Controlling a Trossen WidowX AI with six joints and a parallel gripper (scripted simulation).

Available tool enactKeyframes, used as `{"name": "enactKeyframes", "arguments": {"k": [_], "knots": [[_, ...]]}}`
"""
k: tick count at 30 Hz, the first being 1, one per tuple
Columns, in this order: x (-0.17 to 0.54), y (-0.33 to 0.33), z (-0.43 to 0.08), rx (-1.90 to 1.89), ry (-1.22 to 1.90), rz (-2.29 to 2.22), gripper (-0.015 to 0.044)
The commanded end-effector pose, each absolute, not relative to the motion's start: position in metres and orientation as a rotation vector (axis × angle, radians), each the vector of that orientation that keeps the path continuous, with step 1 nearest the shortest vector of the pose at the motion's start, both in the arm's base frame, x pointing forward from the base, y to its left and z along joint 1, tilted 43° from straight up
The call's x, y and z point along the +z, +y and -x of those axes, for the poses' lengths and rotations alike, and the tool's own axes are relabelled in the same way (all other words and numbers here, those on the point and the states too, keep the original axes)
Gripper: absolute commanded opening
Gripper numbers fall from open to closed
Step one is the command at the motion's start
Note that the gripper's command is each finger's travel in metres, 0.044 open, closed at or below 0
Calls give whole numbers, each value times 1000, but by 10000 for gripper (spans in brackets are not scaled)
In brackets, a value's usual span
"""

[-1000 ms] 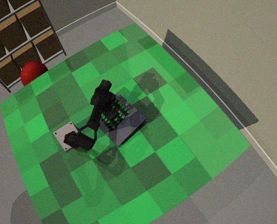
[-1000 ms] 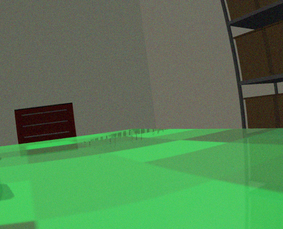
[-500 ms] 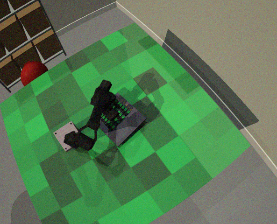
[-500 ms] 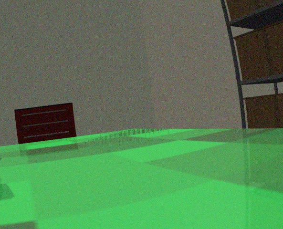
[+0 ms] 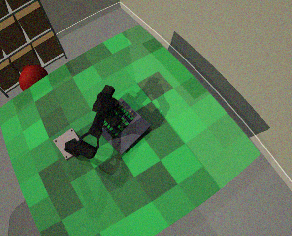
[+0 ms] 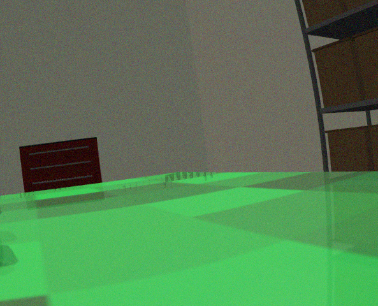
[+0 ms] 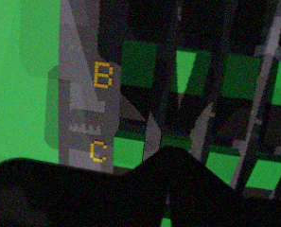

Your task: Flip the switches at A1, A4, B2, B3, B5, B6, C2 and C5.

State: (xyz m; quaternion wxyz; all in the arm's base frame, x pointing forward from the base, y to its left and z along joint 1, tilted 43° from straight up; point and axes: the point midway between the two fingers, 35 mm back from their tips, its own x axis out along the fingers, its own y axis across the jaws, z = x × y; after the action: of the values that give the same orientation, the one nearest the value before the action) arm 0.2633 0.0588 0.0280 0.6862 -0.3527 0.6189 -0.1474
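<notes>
The dark switch panel [image 5: 133,139] [image 7: 79,61] lies on the green checkered table, with rows of green switches. My gripper [image 7: 175,149] is shut and empty, its tips low over the second switch of row C, C2 [image 7: 174,140], whose near part they hide. In the wrist view the printed B [image 7: 103,75] and C [image 7: 98,151] show at the left. The first row C switch, C1 [image 7: 129,150], is bright green beside the tips. B1 [image 7: 138,63] and B2 [image 7: 197,71] lie beyond, partly shadowed. Row A is too dark to read, and the arm covers part of the panel in the top view.
The arm's pale base plate [image 5: 65,139] is beside the panel. Beyond the table are a red ball [image 5: 31,77], a shelf rack [image 6: 318,108] and a red cabinet [image 6: 62,159]. The exterior view shows neither the gripper nor the switches.
</notes>
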Motion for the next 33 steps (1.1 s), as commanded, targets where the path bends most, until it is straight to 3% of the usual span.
{"name": "enactKeyframes", "arguments": {"k": [1,12,20,33], "knots": [[28,58,-264,-332,1384,796,0],[76,99,-249,-319,1362,797,0],[118,48,-246,-321,1362,800,0],[92,26,-253,-310,1337,802,0]]}}
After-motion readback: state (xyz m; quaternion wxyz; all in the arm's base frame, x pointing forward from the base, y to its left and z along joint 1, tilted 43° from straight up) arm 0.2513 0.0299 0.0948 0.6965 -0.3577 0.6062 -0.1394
